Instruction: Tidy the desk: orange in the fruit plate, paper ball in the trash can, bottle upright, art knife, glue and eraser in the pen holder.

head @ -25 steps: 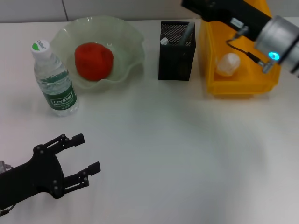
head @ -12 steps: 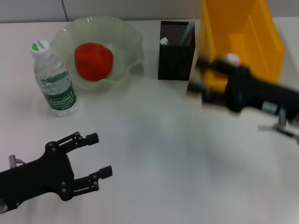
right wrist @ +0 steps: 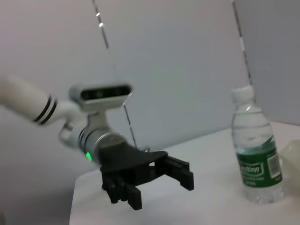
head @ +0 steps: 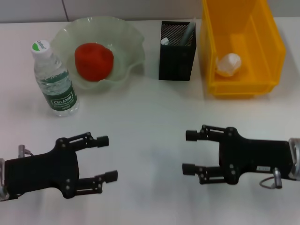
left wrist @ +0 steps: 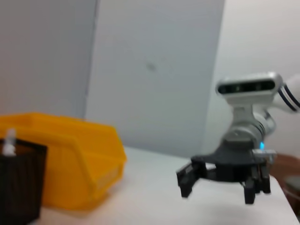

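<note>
Counter (head: 150,117): white, carrying all items below.

Fruit plate (head: 126,35): pale green, wavy-rimmed glass dish at the far left of the counter. Contents: one orange (head: 93,61), reddish in tone, lying in the middle of the dish.

Bottle (head: 54,82): clear plastic water bottle with a green label and a white and green cap, standing upright just beside the fruit plate on its left. Also seen upright in the right wrist view (right wrist: 255,154).

Pen holder (head: 177,51): black mesh, square, standing between the fruit plate and the trash can. Contents: a grey stick-shaped item leaning in one corner and a small white-tipped item at the rim; neither can be identified further.

Trash can (head: 274,42): yellow open bin at the far right of the counter, just beside the pen holder. Contents: one white paper ball (head: 228,64) on the bin floor near the front wall.

Left end effector (head: 107,158): black, low over the near left of the counter, fingers apart, nothing between them, pointing toward the centre. Well apart from the bottle.

Right end effector (head: 190,152): black, low over the near right of the counter, fingers apart, nothing between them, pointing toward the left end effector across a bare stretch of counter.
</note>
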Robot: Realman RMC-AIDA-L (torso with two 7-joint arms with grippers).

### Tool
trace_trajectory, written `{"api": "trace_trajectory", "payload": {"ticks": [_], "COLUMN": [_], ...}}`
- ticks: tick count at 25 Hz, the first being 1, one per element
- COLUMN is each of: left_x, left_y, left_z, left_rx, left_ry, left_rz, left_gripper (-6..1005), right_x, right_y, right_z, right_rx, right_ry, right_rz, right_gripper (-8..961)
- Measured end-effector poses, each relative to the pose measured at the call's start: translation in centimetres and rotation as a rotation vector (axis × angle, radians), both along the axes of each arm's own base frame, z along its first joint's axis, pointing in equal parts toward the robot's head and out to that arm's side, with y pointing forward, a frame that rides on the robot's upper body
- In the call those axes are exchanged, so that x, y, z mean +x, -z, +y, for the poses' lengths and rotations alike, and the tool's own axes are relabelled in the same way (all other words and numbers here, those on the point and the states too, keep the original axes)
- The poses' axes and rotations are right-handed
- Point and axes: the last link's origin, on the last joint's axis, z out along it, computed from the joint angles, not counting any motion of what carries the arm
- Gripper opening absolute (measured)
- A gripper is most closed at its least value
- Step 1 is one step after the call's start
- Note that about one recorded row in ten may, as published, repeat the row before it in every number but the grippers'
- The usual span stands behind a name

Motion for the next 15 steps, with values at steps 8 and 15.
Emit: {"api": "trace_trajectory", "payload": {"ticks": [8,15], "left_x": [0.17,0.28], "left_y": [0.04,-0.18], "left_z": [0.94,1.05], "left_rx": [-0.037,-0.046], "left_ry": [0.044,0.065], "left_rz": [0.067,0.08], "left_gripper": [800,800], "right_x": [0.4,0.47], "right_y": [0.36,0.36], "right_z": [-0.53,-0.57], "right_rx": [-0.014,-0.006], "right_ry": [-0.027,-0.035], "right_rz": [-0.033,-0.035], "right_gripper": [811,811]}}
